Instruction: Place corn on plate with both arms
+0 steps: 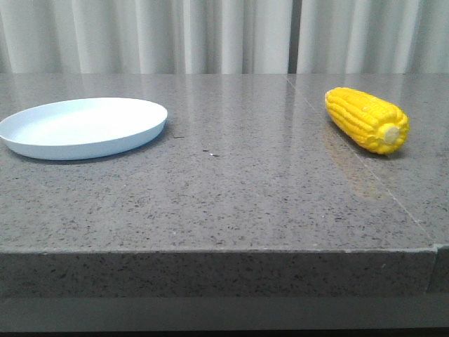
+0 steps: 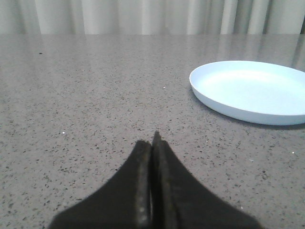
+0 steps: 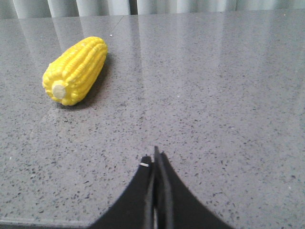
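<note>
The yellow corn [image 1: 366, 119] lies on the grey table at the right, its pale stub end toward the front. It also shows in the right wrist view [image 3: 76, 69]. The pale blue-white plate [image 1: 83, 127] sits at the left and is empty; it shows in the left wrist view too [image 2: 252, 90]. My left gripper [image 2: 153, 143] is shut and empty, low over the table, well short of the plate. My right gripper [image 3: 155, 160] is shut and empty, apart from the corn. Neither gripper shows in the front view.
The speckled grey stone table [image 1: 224, 189] has a front edge close to the camera and a seam [image 1: 365, 165] running under the corn. Pale curtains [image 1: 224, 35] hang behind the table.
</note>
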